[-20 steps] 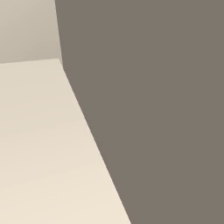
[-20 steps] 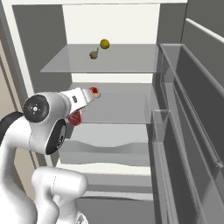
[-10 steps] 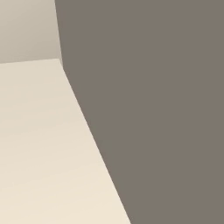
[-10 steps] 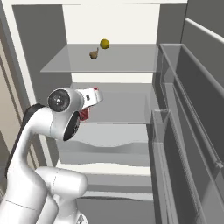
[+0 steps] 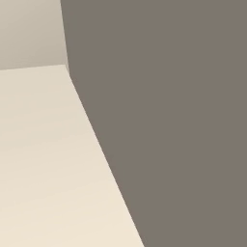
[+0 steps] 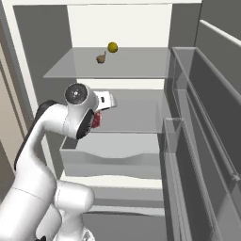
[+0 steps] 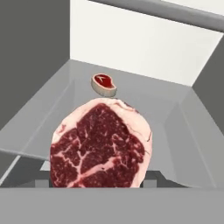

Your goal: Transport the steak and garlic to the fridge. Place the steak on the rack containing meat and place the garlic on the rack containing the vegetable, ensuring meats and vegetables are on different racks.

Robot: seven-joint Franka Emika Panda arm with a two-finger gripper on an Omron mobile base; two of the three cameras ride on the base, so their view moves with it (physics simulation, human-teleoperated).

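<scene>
The fridge (image 6: pixel 117 28) stands open in front of me, with clear grey shelves inside. My gripper (image 6: pixel 98 116) reaches in over the middle rack (image 6: pixel 136 115) and is shut on the steak (image 6: pixel 97 120). In the hand view the steak (image 7: pixel 100 146), a red slab with white marbling and a pale fat rim, hides my fingertips. Beyond it a small cut of meat (image 7: pixel 103 84) lies on the same rack (image 7: pixel 166 113). On the upper rack (image 6: pixel 132 66) sit a yellow round vegetable (image 6: pixel 112 46) and a small tan bulb (image 6: pixel 100 58) that looks like the garlic.
The fridge door (image 6: pixel 207 141) with its deep grey bins stands open on the right. A drawer (image 6: pixel 113 157) sits under the middle rack. In the left base view a flat grey panel (image 5: pixel 169 120) rises close by, beside a cream surface (image 5: pixel 48 169).
My arm has straightened and risen. The hand has moved right and further into the fridge with the steak still held. The racks and the items on them have stayed put.
</scene>
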